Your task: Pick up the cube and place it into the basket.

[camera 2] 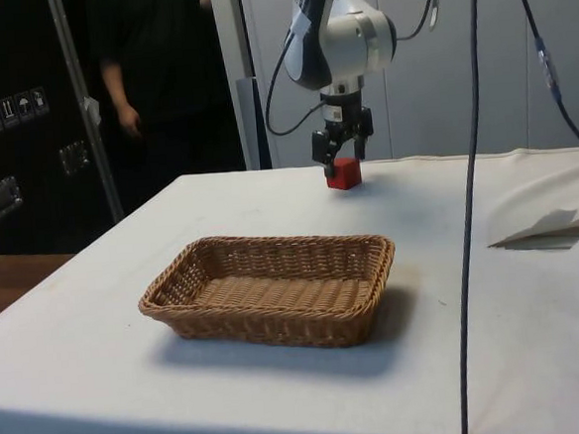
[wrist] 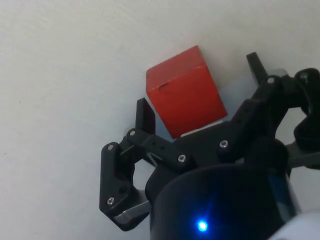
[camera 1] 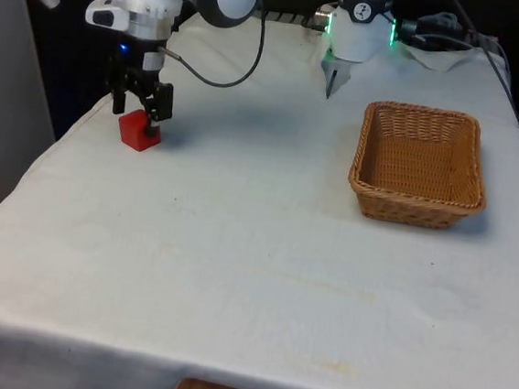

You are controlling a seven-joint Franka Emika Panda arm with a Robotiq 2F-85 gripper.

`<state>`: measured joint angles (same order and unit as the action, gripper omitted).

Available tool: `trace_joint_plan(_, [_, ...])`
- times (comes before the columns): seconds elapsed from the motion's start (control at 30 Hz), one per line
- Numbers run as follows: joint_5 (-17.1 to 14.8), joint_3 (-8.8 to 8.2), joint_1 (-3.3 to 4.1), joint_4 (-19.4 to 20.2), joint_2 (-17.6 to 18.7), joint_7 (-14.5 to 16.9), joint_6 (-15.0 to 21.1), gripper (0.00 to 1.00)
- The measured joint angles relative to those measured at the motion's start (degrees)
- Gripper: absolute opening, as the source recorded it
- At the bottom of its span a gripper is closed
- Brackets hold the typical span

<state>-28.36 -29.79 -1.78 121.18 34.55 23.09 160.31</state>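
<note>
Counter (camera 1: 236,247) under a white cloth. Red cube (camera 1: 139,131) rests on it near the far corner at the front view's left. Wicker basket (camera 1: 419,164) sits toward the opposite side edge, well apart from the cube.

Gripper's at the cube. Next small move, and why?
Probably close the fingers on the cube. The gripper is already low at the cube, the fingers stand open on either side of it with gaps showing, and it still rests on the cloth. The basket lies well apart, so grasp before lifting.
</note>
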Motion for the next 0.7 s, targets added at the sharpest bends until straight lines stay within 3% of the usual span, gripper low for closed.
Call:
trace_joint_plan(0.27, [-0.1,0.23,0.17,0.1,0.1,-0.7,0.0,1.00])
trace_joint_plan(0.3, [-0.1,0.29,0.23,0.1,0.2,-0.9,0.0,0.96])
trace_joint_plan(0.37, [-0.1,0.29,0.29,0.2,0.2,-1.1,0.0,0.79])
trace_joint_plan(0.47, [-0.1,0.29,0.34,0.2,0.2,-1.2,0.0,0.45])
trace_joint_plan(0.5, [-0.1,0.29,0.34,0.2,0.2,-1.3,0.0,0.45])
trace_joint_plan(0.57, [-0.1,0.29,0.40,0.2,0.2,-1.4,0.0,0.22])
trace_joint_plan(0.6, [-0.1,0.23,0.40,0.2,0.1,-1.4,0.0,0.01])
trace_joint_plan(0.7, [-0.1,0.23,0.40,0.2,0.1,-1.5,0.0,0.02])
